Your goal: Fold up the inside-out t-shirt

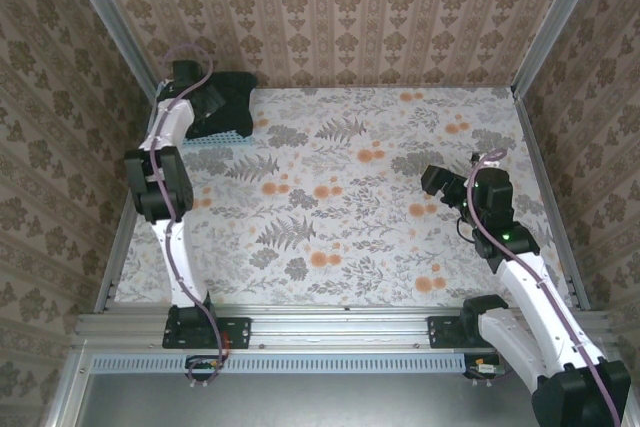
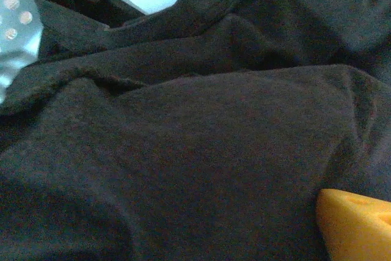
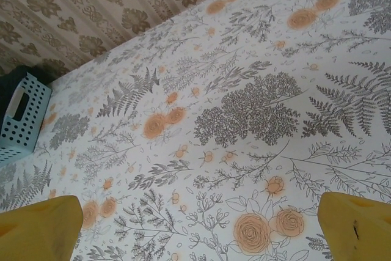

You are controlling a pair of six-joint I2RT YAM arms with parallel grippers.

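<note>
The black t-shirt [image 1: 232, 97] lies bunched in a light blue basket [image 1: 226, 137] at the table's far left corner. My left gripper [image 1: 207, 99] reaches down into it. In the left wrist view dark fabric [image 2: 201, 139] lies close under the camera. One yellow fingertip [image 2: 357, 227] shows at the lower right, set wide, and the other is buried under cloth. No white tag is visible. My right gripper [image 1: 437, 184] hovers open over the right side of the table, its yellow fingers [image 3: 36, 230] far apart above the bare cloth, holding nothing.
The table [image 1: 350, 207] carries a flower-and-fern patterned cover. Patterned walls close in on the left, back and right. From the right wrist the basket [image 3: 21, 117] sits far off at the left with the shirt [image 3: 15, 76] dark behind it. The perforated basket wall [image 2: 18, 22] shows beside the fabric.
</note>
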